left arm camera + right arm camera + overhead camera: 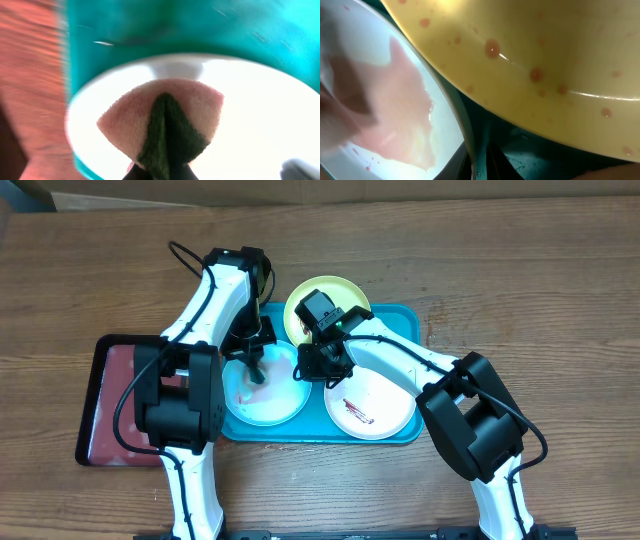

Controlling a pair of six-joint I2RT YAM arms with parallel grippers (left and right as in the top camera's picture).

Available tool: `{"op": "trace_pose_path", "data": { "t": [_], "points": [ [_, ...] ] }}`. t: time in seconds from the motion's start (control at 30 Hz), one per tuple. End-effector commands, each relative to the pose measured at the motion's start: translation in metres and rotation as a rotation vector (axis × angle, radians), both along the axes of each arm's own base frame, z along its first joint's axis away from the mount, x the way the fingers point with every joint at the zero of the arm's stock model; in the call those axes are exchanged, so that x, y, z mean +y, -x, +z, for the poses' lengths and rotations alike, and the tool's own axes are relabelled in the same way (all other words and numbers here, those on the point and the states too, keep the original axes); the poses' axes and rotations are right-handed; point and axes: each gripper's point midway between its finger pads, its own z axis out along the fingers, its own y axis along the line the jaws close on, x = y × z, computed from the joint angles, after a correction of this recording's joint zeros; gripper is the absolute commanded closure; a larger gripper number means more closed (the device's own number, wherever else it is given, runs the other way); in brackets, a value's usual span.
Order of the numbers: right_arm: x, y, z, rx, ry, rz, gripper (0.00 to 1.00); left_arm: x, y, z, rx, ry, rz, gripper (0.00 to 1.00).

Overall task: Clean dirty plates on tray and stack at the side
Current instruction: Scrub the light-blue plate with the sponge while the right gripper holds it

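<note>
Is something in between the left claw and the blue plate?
Only a sponge. The left gripper holds it in its jaws, against the blue plate. Nothing else shows between them.

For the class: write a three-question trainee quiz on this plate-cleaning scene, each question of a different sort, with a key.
1. True or false: the white round plastic plate lies in the large blue rectangular plastic tray.
2. Which plate does the pink-and-green sponge touch? A yellow-green; B the light blue plate; C white.
3. Fill in: the left gripper holds the ____.
Key: 1 true; 2 B; 3 sponge.
</note>
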Motion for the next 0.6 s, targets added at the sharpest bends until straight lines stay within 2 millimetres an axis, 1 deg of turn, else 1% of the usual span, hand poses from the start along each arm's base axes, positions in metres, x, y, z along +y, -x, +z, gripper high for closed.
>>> {"op": "trace_pose_path", "data": {
  "t": [0.0, 0.13, 0.23, 0.3, 0.37, 0.4, 0.43, 0.57],
  "points": [
    [0.0, -0.001, -0.001, -0.004, 0.004, -0.002, 0.87, -0.024, 0.013, -0.002, 0.036, 0.16, -0.061, 0.96],
    [0.0, -0.001, -0.001, -0.005, 0.003, -0.002, 0.87, -0.036, 0.037, -0.025, 0.099, 0.253, -0.064, 0.96],
    [0.0, -0.001, -0.001, -0.005, 0.003, -0.001, 0.87, -0.033, 0.052, -0.045, 0.121, 0.251, -0.06, 0.96],
    [0.0, -0.001, -0.001, -0.005, 0.003, -0.001, 0.87, -0.026, 0.057, -0.054, 0.128, 0.221, -0.061, 0.96],
    [0.0, -0.001, -0.001, -0.005, 0.004, -0.001, 0.87, -0.009, 0.06, -0.058, 0.131, 0.137, -0.046, 0.96],
    [0.0, -0.001, -0.001, -0.005, 0.003, -0.001, 0.87, 0.004, 0.06, -0.059, 0.132, 0.063, -0.028, 0.96],
    [0.0, -0.001, -0.001, -0.005, 0.003, -0.001, 0.88, 0.013, 0.06, -0.058, 0.129, 0.013, -0.018, 0.96],
    [0.0, -0.001, -0.001, -0.005, 0.004, -0.002, 0.88, 0.062, 0.061, -0.048, 0.125, -0.253, 0.036, 0.96]
  ]
}}
